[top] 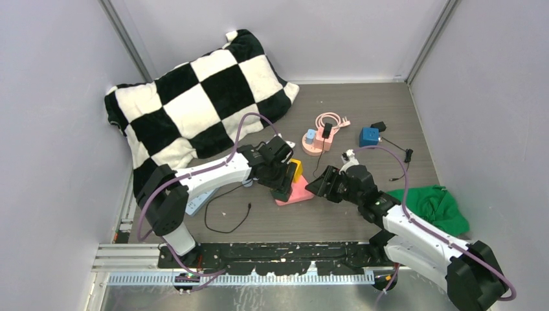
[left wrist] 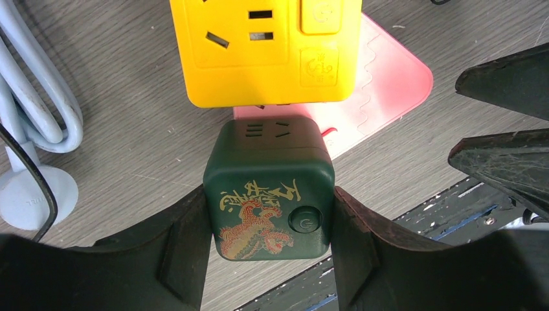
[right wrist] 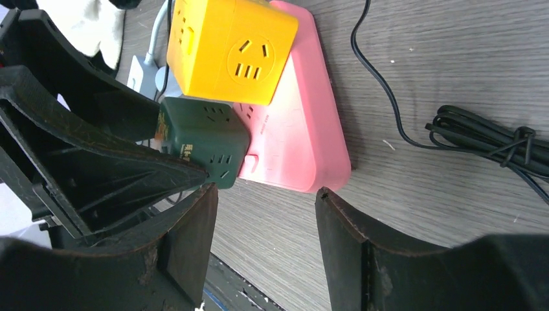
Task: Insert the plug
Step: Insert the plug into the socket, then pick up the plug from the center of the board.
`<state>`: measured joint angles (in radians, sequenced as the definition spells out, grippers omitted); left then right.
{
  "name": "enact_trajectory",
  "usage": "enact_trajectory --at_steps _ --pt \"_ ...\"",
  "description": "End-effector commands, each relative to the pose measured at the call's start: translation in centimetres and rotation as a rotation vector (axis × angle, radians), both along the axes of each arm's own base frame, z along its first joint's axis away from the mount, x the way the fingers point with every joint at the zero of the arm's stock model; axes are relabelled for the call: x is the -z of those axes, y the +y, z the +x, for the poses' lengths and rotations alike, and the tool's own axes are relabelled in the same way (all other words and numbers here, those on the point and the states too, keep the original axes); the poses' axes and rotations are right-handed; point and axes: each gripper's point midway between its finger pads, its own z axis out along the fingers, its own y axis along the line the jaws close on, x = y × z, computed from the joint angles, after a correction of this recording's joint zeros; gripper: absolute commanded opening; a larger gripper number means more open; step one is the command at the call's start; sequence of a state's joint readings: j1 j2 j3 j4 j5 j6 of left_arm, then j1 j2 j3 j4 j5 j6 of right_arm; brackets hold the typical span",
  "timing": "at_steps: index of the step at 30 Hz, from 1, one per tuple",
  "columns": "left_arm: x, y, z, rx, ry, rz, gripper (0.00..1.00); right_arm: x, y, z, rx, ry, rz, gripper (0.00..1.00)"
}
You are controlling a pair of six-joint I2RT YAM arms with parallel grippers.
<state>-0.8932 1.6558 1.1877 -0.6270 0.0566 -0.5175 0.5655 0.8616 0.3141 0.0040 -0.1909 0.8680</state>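
Centre-left, one left gripper (left wrist: 270,194) clamps the single dark green cube plug (left wrist: 265,162), marked with a gold-and-red dragon, just below one yellow cube (left wrist: 265,52) by one pink base (left wrist: 388,78), while rightward one right gripper (right wrist: 265,194) gapes empty.

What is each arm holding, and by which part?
Left fingers clamp the dark green cube socket by its opposite side faces; right fingers hold nothing.

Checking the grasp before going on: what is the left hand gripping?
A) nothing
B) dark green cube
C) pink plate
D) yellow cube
B: the left hand is closed against both sides of the dark green cube, while the yellow cube sits beyond it, ungripped.
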Motion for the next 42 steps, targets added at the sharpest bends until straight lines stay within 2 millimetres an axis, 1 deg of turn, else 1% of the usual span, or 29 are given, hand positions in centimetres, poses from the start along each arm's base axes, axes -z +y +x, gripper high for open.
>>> enact_trajectory --at_steps 1,5,8,9,10,12,13,14,16,18,21,22,23,26,28,30,32,34,36,38,39,41,42 --pt "5.3 0.6 -1.8 -0.004 0.085 0.084 0.00 -1.2 -0.1 0.9 0.027 -0.021 -0.013 0.62" --pt "5.8 1.2 -2.2 -0.024 0.094 0.114 0.01 -0.8 -0.5 0.8 0.033 -0.018 -0.040 0.62" --pt "5.4 1.2 -2.4 -0.029 0.089 0.115 0.11 -0.7 -0.8 0.8 0.044 -0.021 -0.048 0.64" --pt "5.1 1.0 -2.5 -0.025 0.090 0.109 0.16 -0.9 -0.9 0.7 0.045 -0.025 -0.044 0.64" --pt "4.6 0.5 -2.6 -0.017 0.093 0.092 0.23 -1.2 -0.9 0.6 0.044 -0.029 -0.038 0.65" --pt "2.9 -0.9 -3.0 0.007 0.114 0.022 0.36 -2.7 -0.7 0.4 0.034 -0.051 -0.005 0.68" --pt "1.6 -1.8 -3.0 0.017 0.119 -0.023 0.45 -3.5 -0.7 0.3 0.032 -0.064 0.008 0.70" --pt "0.4 -2.6 -2.9 0.026 0.115 -0.060 0.50 -4.3 -0.7 0.2 0.033 -0.071 0.012 0.73" --pt "-2.1 -3.3 -2.3 0.029 0.083 -0.102 0.57 -5.8 -1.1 -0.1 0.037 -0.091 0.010 0.79" --pt "-4.2 -3.6 -1.4 0.031 0.034 -0.123 0.64 -7.1 -1.8 -0.2 0.056 -0.114 -0.001 0.83" --pt "-6.0 -3.6 -0.4 0.029 0.011 -0.148 0.77 -9.5 -2.6 0.0 0.091 -0.171 -0.001 0.89" --pt "-6.4 -3.6 -0.2 0.029 0.012 -0.160 0.92 -10.3 -2.8 0.2 0.104 -0.189 -0.008 0.93" --pt "-6.7 -3.4 0.1 0.027 0.011 -0.167 0.98 -11.2 -3.2 0.5 0.123 -0.208 -0.019 0.99" --pt "-8.0 -2.6 0.8 0.024 -0.022 -0.186 1.00 -13.6 -5.0 1.8 0.200 -0.267 -0.099 1.00" --pt "-9.3 -1.8 1.2 0.017 -0.043 -0.206 1.00 -14.9 -6.1 2.7 0.249 -0.296 -0.164 1.00" --pt "-10.7 -0.5 1.9 0.001 -0.078 -0.227 1.00 -15.6 -7.2 3.6 0.293 -0.310 -0.242 1.00" --pt "-12.3 1.6 3.0 -0.040 -0.124 -0.252 1.00 -16.5 -8.0 4.8 0.322 -0.335 -0.311 1.00" --pt "-13.7 3.7 4.0 -0.081 -0.173 -0.282 1.00 -17.0 -9.0 6.3 0.354 -0.362 -0.411 0.99" --pt "-14.9 5.6 4.4 -0.115 -0.221 -0.310 1.00 -16.8 -10.5 8.1 0.394 -0.365 -0.547 1.00" --pt "-15.7 7.1 4.3 -0.133 -0.266 -0.327 1.00 -17.1 -11.6 9.5 0.414 -0.367 -0.631 1.00" --pt "-16.1 7.7 4.1 -0.132 -0.298 -0.336 1.00 -17.5 -12.5 10.4 0.441 -0.368 -0.657 1.00" --pt "-15.7 8.7 3.7 -0.128 -0.341 -0.322 1.00 -17.7 -13.9 11.9 0.475 -0.355 -0.676 0.98" --pt "-15.2 9.1 3.4 -0.113 -0.357 -0.311 1.00 -17.7 -14.6 12.7 0.490 -0.345 -0.671 0.97"
